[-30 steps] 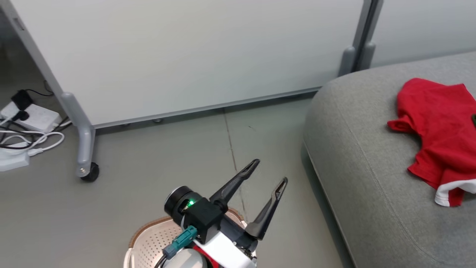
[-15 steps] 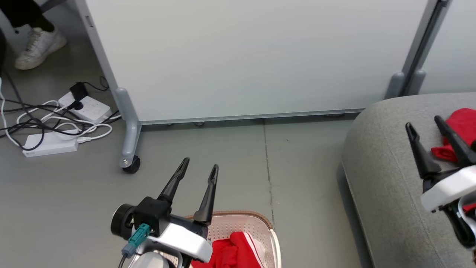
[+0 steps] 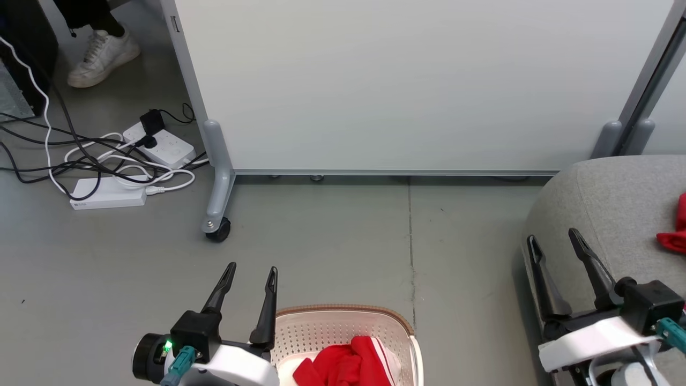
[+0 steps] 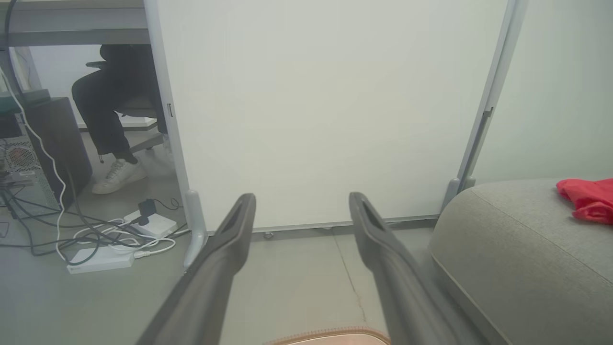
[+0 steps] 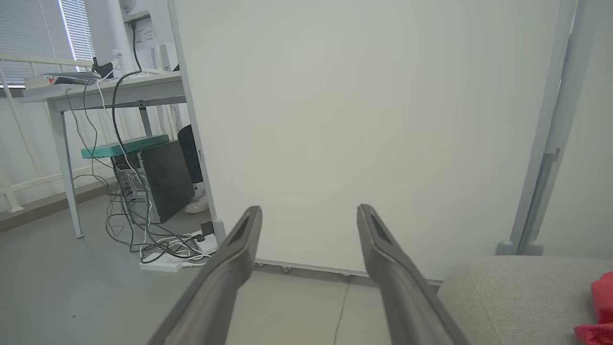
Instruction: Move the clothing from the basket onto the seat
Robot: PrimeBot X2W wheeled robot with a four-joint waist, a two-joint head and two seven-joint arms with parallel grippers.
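The left hand (image 3: 251,268), fingers apart and empty, hovers near left, its fingers beside the basket (image 3: 343,310) rim. The right hand (image 3: 552,236), also spread and empty, hangs over the left edge of the grey seat (image 3: 605,203). Red clothing (image 3: 348,367) lies in the basket; another red piece (image 3: 672,236) rests on the seat. Beyond stands a white wheeled partition (image 3: 402,80). Power strips and cables (image 3: 134,171) lie far left, near a person's shoe (image 3: 102,51).

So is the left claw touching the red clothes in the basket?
Apart. The head view shows the open left gripper beside the basket, bare perforated wall between it and the clothing.
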